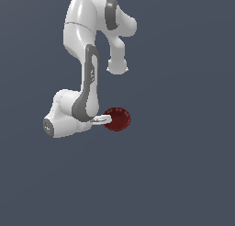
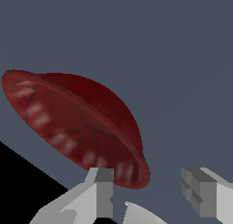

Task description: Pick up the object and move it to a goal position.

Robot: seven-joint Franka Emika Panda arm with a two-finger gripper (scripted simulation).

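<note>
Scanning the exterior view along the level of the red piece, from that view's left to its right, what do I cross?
Robot's white wrist housing → gripper, its fingers pointing toward the exterior view's right → dark red ridged bowl → bare grey ground.

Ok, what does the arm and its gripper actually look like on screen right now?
The arm is glossy white with rounded, bulbous links and dark grey inlays along the joints; a grey cap closes one end of the wrist housing. No cables show. The gripper has pale grey-white blocky fingers with darker grey pad faces. The markings are too small to read.
</note>
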